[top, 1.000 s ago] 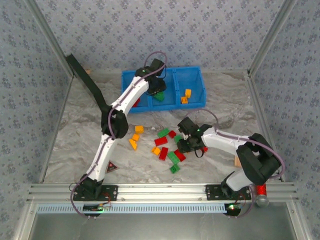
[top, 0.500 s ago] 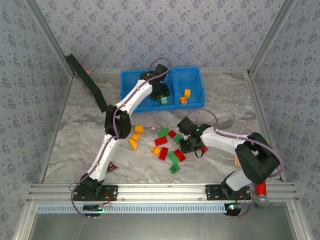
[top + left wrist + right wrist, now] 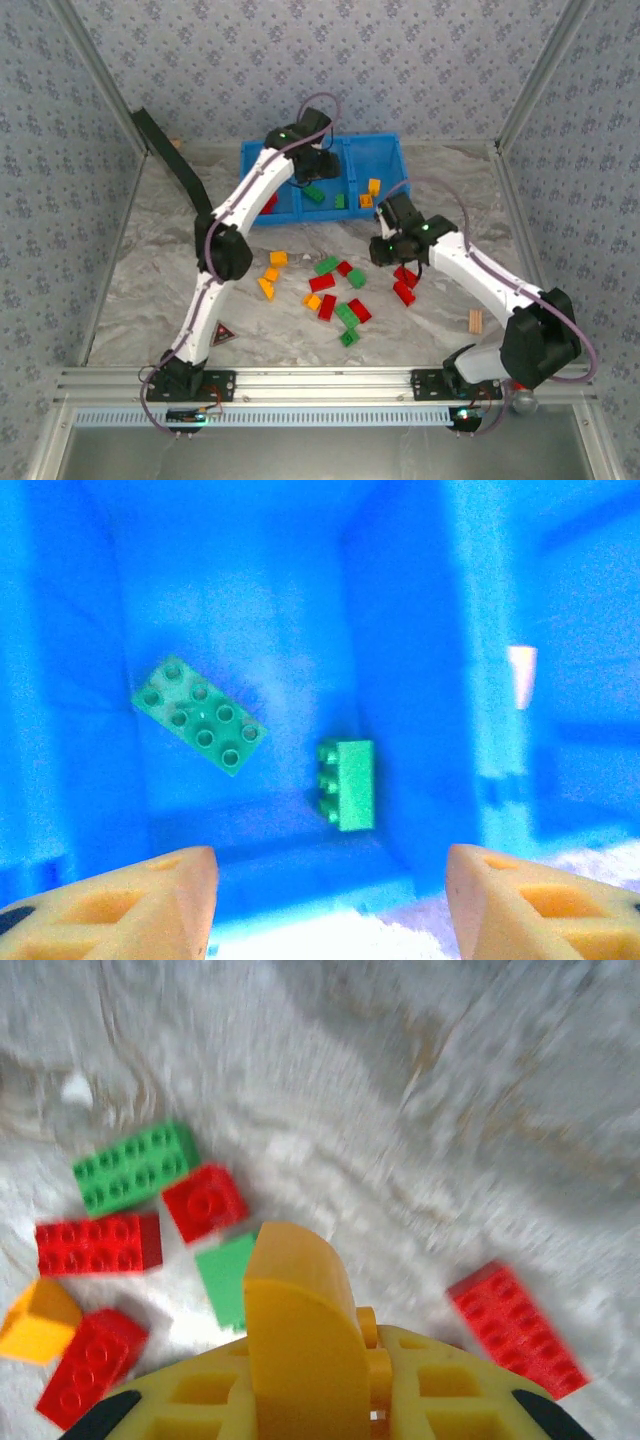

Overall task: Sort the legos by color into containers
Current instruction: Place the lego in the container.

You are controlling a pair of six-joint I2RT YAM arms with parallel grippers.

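Observation:
The blue bin point(image 3: 390, 150) stands at the back with three compartments. My left gripper point(image 3: 318, 166) hangs open over the middle one, fingers point(image 3: 120, 905) wide apart with nothing between them. Below it lie two green legos point(image 3: 198, 715) point(image 3: 348, 784). The left compartment holds a red lego point(image 3: 270, 203) and the right one holds orange legos point(image 3: 372, 189). My right gripper point(image 3: 388, 248) is raised above the table, shut on a rounded orange-yellow lego point(image 3: 296, 1305). Loose red, green and orange legos point(image 3: 330, 290) lie scattered mid-table, with two red ones point(image 3: 404, 285) under the right arm.
A dark triangle point(image 3: 222, 333) lies beside the left arm's base. A small wooden block point(image 3: 476, 321) sits at the right and a red cylinder point(image 3: 520, 380) near the right base. A black strap point(image 3: 180, 170) slants along the left wall.
My left gripper opened and a green lego now lies in the middle compartment. My right gripper closed on the orange-yellow lego and rose toward the bin, away from the pile.

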